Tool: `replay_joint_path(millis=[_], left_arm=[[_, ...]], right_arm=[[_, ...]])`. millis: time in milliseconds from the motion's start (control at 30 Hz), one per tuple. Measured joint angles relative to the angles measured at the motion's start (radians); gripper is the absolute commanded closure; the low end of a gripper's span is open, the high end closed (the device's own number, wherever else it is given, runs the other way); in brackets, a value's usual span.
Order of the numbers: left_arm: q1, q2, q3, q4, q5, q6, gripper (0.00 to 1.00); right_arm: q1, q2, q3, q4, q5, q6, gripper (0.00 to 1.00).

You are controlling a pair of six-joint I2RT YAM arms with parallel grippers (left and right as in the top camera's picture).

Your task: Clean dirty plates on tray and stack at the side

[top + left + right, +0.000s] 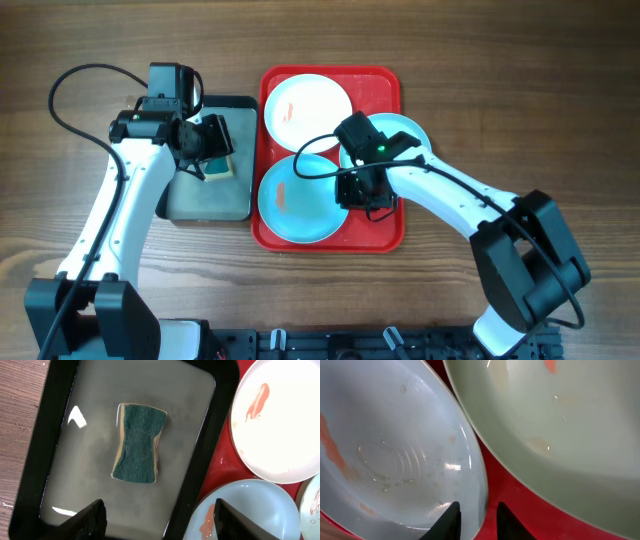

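Observation:
The red tray (385,90) holds three plates: a white plate (307,105) with an orange smear at the back, a turquoise plate (298,198) at the front left, and a second turquoise plate (405,130) at the right, partly under my right arm. My right gripper (352,198) sits low at the front plate's right rim. In the right wrist view its jaws (478,521) stand narrowly apart astride that rim, one finger inside the plate (395,450) and one over the tray (520,490). My left gripper (162,522) hangs open above a green sponge (139,442).
A dark grey tray (205,200) with a wet, glossy floor lies left of the red tray and holds the sponge (221,166). In the left wrist view, the white plate (280,420) and the front turquoise plate (255,510) lie right of the dark tray's rim (210,450). Bare wooden table surrounds both trays.

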Motion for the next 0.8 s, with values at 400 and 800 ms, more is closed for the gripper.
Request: replay_joint_path(millis=[400, 800], left_arm=[[0.0, 0.0, 0.0, 0.008, -0.004, 0.0, 0.36], [0.0, 0.036, 0.0, 0.016, -0.007, 0.0, 0.36]], right_arm=[[0.0, 0.002, 0.0, 0.003, 0.007, 0.011, 0.87], [0.0, 0.017, 0.0, 0.01, 0.007, 0.016, 0.87]])
